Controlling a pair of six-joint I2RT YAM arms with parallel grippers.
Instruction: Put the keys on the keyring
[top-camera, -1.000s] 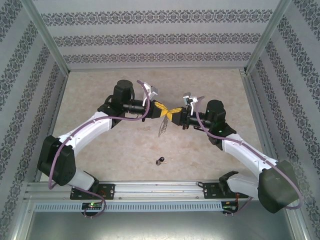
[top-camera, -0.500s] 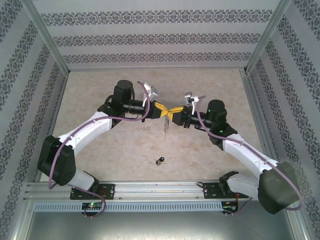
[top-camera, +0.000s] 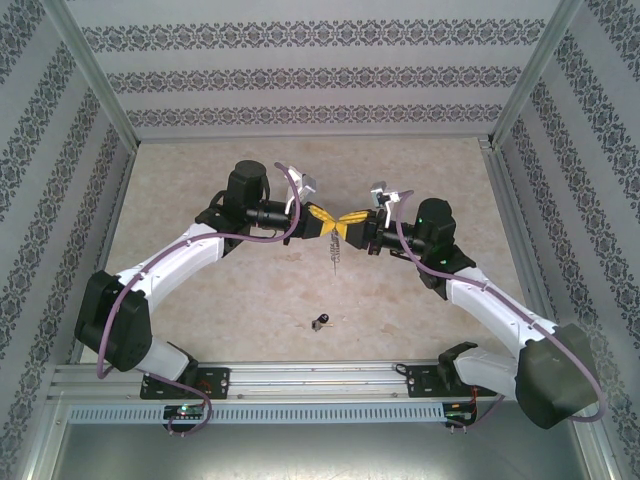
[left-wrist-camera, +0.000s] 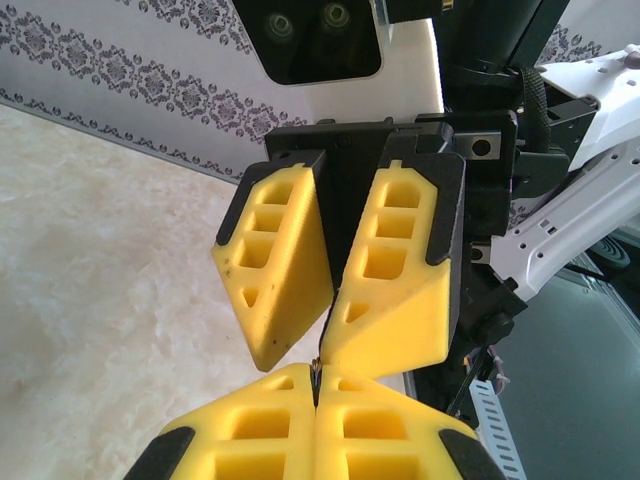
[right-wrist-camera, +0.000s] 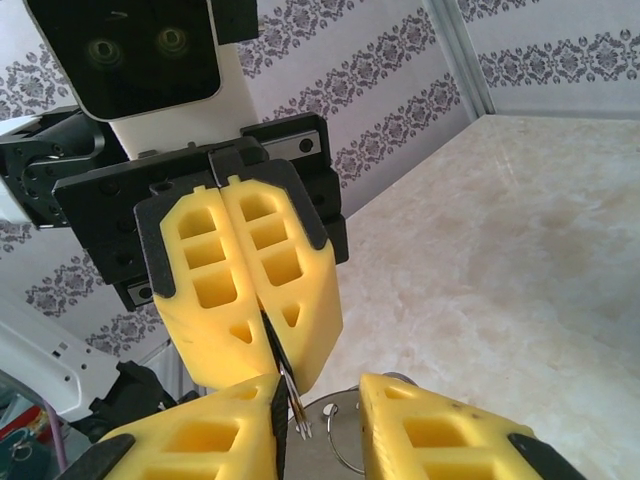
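My left gripper (top-camera: 327, 225) is held above the middle of the table, shut on the top of the grey keyring (top-camera: 333, 256), which hangs edge-on below it. In the left wrist view its fingers (left-wrist-camera: 316, 372) are pressed together with a thin dark sliver between the tips. My right gripper (top-camera: 344, 226) faces it tip to tip, with its jaws a little apart. In the right wrist view the right gripper (right-wrist-camera: 320, 392) is open. Thin metal strips of the keyring (right-wrist-camera: 296, 405) poke out against its left finger, and a flat grey piece with a wire ring lies lower down. One tiny black-headed key (top-camera: 320, 321) lies on the table nearer the arm bases.
The beige tabletop (top-camera: 200, 180) is enclosed by patterned walls at the back and both sides. An aluminium rail (top-camera: 320, 378) carrying the arm bases runs along the near edge.
The hanging keyring has swung from a leftward tilt to hanging straighter and narrower. The right gripper's jaws have parted slightly. The left gripper stays shut in place.
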